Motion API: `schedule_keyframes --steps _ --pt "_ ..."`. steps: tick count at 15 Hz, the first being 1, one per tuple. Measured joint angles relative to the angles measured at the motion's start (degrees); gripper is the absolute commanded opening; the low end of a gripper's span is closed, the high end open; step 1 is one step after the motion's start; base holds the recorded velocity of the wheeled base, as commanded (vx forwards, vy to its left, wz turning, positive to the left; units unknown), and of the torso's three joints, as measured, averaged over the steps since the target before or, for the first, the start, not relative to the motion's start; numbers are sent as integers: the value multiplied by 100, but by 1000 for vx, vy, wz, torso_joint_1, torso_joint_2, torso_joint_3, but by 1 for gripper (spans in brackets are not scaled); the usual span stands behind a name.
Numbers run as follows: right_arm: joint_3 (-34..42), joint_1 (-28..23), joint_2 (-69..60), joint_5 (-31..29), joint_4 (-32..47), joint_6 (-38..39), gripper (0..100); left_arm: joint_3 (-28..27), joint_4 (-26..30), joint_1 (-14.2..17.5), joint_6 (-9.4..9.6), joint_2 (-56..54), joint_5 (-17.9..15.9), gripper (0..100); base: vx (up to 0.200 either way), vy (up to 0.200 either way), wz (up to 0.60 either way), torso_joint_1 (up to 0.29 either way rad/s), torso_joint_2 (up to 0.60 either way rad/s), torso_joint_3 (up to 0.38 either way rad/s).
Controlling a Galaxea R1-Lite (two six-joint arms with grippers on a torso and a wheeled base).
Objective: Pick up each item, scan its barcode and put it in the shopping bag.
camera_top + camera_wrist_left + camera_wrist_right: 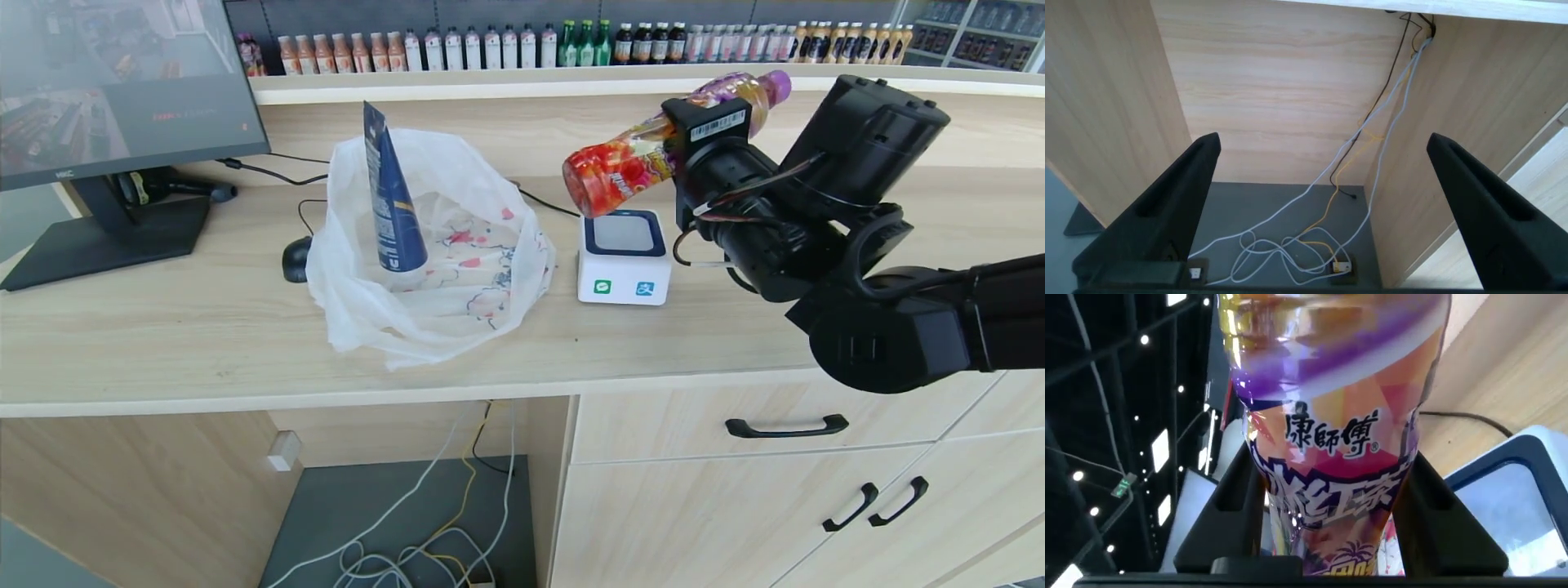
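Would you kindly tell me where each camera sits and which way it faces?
Head view: on the head, facing forward and down at counter, shopping bag and scanner; right arm shows, right gripper holding the bottle.
Left wrist view: below the counter, facing wooden panel and floor cables; open left gripper shows.
Right wrist view: along its fingers at the bottle.
Shared: head and right wrist views show bottle and scanner.

The right tool (pixel 684 135) is held at upper right, clamped on a bottle (pixel 620 167); the left tool (pixel 1323 143) is spread wide.
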Motion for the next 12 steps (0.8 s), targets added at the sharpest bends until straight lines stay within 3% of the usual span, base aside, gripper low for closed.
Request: schedule_keyframes --steps 12 --pt "30 -319 262 10 135 589 0 0 0 5 0 0 0 100 0 0 0 0 0 0"
